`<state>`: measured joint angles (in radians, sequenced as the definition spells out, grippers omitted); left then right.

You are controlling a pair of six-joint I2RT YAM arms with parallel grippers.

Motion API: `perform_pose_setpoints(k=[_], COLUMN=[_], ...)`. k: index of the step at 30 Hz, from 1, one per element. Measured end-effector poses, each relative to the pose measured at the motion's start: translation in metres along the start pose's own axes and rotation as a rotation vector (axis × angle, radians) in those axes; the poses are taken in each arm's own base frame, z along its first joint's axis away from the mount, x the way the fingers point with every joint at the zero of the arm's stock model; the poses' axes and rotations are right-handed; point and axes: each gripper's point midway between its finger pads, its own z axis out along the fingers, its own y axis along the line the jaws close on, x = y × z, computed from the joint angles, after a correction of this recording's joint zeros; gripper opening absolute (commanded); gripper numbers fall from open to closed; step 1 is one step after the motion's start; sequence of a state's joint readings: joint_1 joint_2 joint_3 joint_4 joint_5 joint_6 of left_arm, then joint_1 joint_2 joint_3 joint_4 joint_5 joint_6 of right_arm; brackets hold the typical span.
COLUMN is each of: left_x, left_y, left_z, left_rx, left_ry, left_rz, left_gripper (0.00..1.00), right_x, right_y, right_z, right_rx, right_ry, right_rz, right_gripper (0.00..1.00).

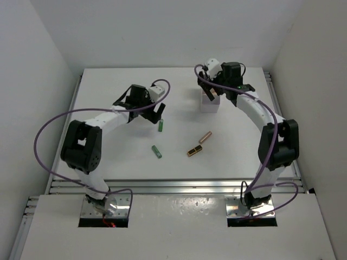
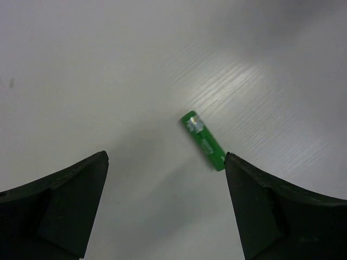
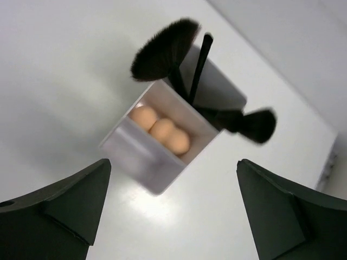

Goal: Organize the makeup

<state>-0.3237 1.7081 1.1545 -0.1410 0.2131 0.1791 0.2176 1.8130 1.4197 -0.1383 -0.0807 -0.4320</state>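
Left gripper (image 2: pixel 165 160): jaws wide, nothing held, hovering over a green tube (image 2: pixel 203 141). That tube lies flat on the table (image 2: pixel 81 65), diagonal to the jaw line and close to 1 finger. The 2nd green tube (image 1: pixel 156 151) lies nearer the arm bases, apart from the 1st. Rose-gold tube (image 1: pixel 205 137) and gold-black lipstick (image 1: pixel 194 150) lie right of centre, near each other, not touching.

Right gripper (image 3: pixel 173 162): jaws wide, empty, above the white box (image 3: pixel 146 162) at the far side, right of centre. In the box, peach sponges (image 3: pixel 162 130) sit in 1 compartment. A fan brush (image 3: pixel 162 49), a thin black stick (image 3: pixel 201 59) and a 2nd brush (image 3: pixel 255 124), which is blurred, lean out of the compartment behind.

Handling, as a judgement:
- **Tubes:** look light, stiff and smooth, and being round they will likely roll if nudged.
- **Grip:** take hold across the short width at mid-length, jaws square to the long axis. The left wrist probably needs a turn first.
- **Lipstick:** looks glossy and likely slick. Grip the body, not the end, since a cap might slip.
- **Left to do:** 4 items not yet in the box.
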Motion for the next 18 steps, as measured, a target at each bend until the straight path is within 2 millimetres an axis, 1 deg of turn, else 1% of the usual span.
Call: perform_pose_setpoints(k=[2, 3, 4, 5, 6, 9, 11, 14, 15, 16, 18], left_x=[-0.002, -0.001, 0.001, 0.005, 0.005, 0.018, 0.032, 0.042, 0.044, 0.045, 0.048], left_y=[-0.013, -0.018, -0.02, -0.022, -0.025, -0.024, -0.024, -0.025, -0.026, -0.028, -0.031], left_z=[0.018, 0.028, 0.037, 0.042, 0.056, 0.075, 0.077, 0.074, 0.073, 0.072, 0.071], left_rx=[0.035, 0.044, 0.044, 0.044, 0.046, 0.025, -0.003, -0.042, -0.054, -0.06, -0.069], left_ry=[0.044, 0.078, 0.11, 0.14, 0.171, 0.244, 0.301, 0.35, 0.36, 0.368, 0.383], left_rz=[-0.017, -0.029, -0.045, -0.066, -0.081, -0.131, -0.155, -0.174, -0.18, -0.187, -0.197], left_gripper=[0.89, 0.84, 0.82, 0.82, 0.82, 0.82, 0.82, 0.79, 0.78, 0.73, 0.69], right_x=[0.0, 0.004, 0.01, 0.017, 0.025, 0.051, 0.072, 0.09, 0.093, 0.094, 0.092], right_y=[0.004, 0.006, 0.01, 0.015, 0.021, 0.041, 0.06, 0.079, 0.083, 0.085, 0.083], right_z=[-0.012, -0.018, -0.022, -0.025, -0.027, -0.035, -0.043, -0.055, -0.059, -0.063, -0.069], right_rx=[0.0, 0.005, 0.007, 0.006, 0.005, 0.012, 0.01, 0.003, 0.0, 0.0, 0.011], right_ry=[0.022, 0.051, 0.079, 0.115, 0.153, 0.261, 0.336, 0.406, 0.416, 0.42, 0.412], right_rz=[0.097, 0.163, 0.219, 0.28, 0.339, 0.461, 0.505, 0.513, 0.51, 0.506, 0.502], right_gripper=[0.92, 0.86, 0.83, 0.8, 0.79, 0.79, 0.79, 0.79, 0.79, 0.79, 0.79])
